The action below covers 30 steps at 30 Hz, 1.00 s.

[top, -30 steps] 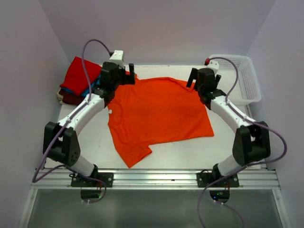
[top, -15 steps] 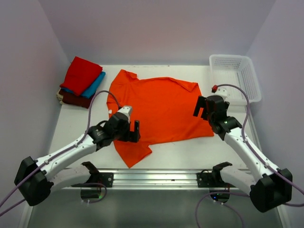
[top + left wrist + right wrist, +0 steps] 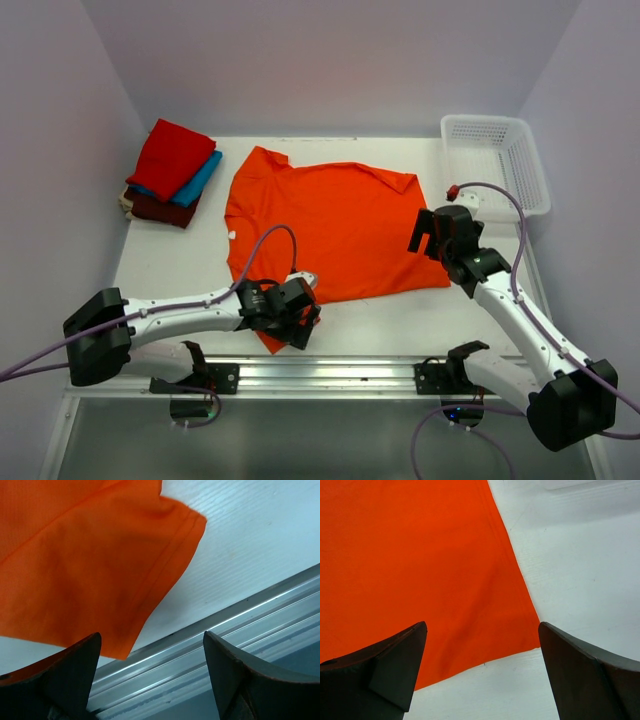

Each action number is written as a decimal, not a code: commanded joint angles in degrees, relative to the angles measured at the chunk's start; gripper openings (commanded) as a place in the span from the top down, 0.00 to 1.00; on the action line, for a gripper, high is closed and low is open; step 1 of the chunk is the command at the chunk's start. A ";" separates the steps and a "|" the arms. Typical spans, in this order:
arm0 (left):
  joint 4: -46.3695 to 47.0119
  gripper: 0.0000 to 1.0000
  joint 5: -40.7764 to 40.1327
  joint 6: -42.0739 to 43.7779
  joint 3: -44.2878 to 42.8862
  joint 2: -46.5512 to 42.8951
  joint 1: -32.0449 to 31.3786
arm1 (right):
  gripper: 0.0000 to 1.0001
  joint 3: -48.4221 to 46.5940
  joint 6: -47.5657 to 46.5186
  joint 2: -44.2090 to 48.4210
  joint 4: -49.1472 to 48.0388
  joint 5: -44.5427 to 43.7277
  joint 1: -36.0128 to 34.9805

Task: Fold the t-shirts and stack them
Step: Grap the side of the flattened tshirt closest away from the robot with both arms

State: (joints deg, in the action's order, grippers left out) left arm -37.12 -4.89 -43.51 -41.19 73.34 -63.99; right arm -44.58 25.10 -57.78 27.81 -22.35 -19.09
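The orange t-shirt (image 3: pixel 330 230) lies spread flat on the white table, neck to the left. Its near sleeve points at the front rail. My left gripper (image 3: pixel 300 332) is open and empty, low over the tip of that sleeve (image 3: pixel 90 565), its jaws (image 3: pixel 152 680) wide apart. My right gripper (image 3: pixel 424 230) is open and empty above the shirt's right edge; its wrist view (image 3: pixel 482 675) shows the hem corner (image 3: pixel 520 635) between the jaws. A folded stack sits at the back left: red (image 3: pixel 170 155) on top, turquoise-blue (image 3: pixel 203 178), then dark maroon (image 3: pixel 158 208).
A white mesh basket (image 3: pixel 522 170) stands at the back right corner. The aluminium rail (image 3: pixel 330 375) runs along the table's near edge, just past the left fingers, and also shows in the left wrist view (image 3: pixel 235 625). Walls close in on both sides.
Both arms have drawn back from the shirt's far edge. The left gripper has swung down to the near sleeve by the rail. The right gripper now sits at the shirt's right edge.
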 commanded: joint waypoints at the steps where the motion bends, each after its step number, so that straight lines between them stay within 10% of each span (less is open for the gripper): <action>1: -4.97 0.14 -2.14 -3.33 -0.30 -0.30 -1.84 | 0.03 0.98 1.09 0.83 0.22 0.29 -0.16; 30: -4.03 0.24 -4.18 -5.63 1.98 3.91 -7.56 | 0.21 2.66 2.23 -0.67 -1.10 -0.06 -0.07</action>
State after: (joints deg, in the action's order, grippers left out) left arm -44.23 -8.78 -48.93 -40.66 75.16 -71.31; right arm -41.74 27.03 -58.26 28.62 -22.50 -19.09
